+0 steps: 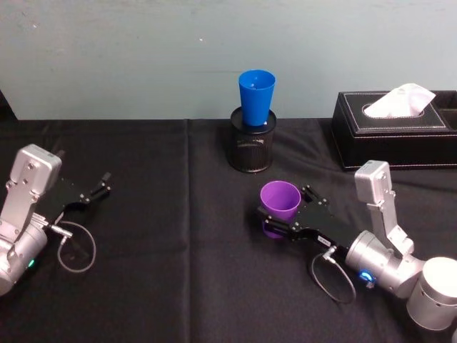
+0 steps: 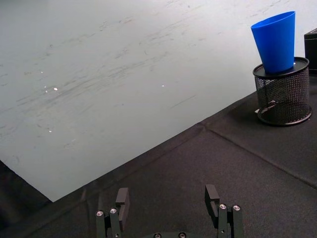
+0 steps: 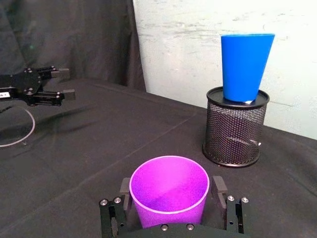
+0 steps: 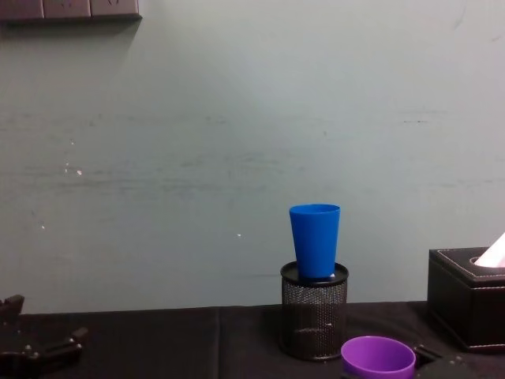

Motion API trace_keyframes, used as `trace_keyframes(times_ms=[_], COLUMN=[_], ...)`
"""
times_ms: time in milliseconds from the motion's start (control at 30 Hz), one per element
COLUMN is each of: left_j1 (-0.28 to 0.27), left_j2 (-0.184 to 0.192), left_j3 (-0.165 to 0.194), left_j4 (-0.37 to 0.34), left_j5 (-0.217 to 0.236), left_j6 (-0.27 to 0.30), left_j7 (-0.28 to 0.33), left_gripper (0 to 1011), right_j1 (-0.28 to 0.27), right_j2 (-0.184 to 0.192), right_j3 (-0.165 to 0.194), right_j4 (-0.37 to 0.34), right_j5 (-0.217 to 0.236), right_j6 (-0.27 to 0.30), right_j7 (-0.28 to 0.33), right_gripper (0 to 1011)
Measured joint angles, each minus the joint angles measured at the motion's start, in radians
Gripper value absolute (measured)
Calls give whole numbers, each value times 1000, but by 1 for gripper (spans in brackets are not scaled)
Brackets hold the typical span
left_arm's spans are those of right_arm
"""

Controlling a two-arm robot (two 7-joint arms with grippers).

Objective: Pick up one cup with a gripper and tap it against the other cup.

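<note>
purple cup (image 3: 169, 194) between right claw (image 3: 171, 208) fingers, blue cup (image 3: 244, 65) well apart.

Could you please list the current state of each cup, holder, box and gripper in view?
purple cup: upright, open end up, between the right gripper's fingers.
blue cup: upright, standing on the upturned pen holder.
mesh pen holder: upside down on the table.
tissue box: tissue sticking out of its top.
right gripper: fingers either side of the purple cup.
left gripper: open, empty, over the table.

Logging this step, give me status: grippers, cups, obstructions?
Right gripper around purple cup, fingers flanking it. Left gripper open, idle at table's left. Blue cup upright on upturned mesh holder. Path between unobstructed.
</note>
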Motion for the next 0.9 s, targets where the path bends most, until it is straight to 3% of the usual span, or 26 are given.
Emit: trace_keyframes(times_ms=[233,567,700,900], left_j1=[0,0,0,0], left_j2=[0,0,0,0], left_j3=[0,0,0,0], left_j4=[0,0,0,0], left_j5=[0,0,0,0], left_j6=[0,0,0,0], left_j7=[0,0,0,0], left_gripper=[1000,1000,1000,1000], right_j1=[16,6,-10,-44], right_j2=[-31,-40,-33,-10], right_j3=[9,31,44,73], right_j4=[39,19,-28,-155], right_j5=[-7,-20,-24,-28], right_j6=[-5,8,34,106], right_j7=[13,13,6,-30], right_gripper=[997,792,756,743])
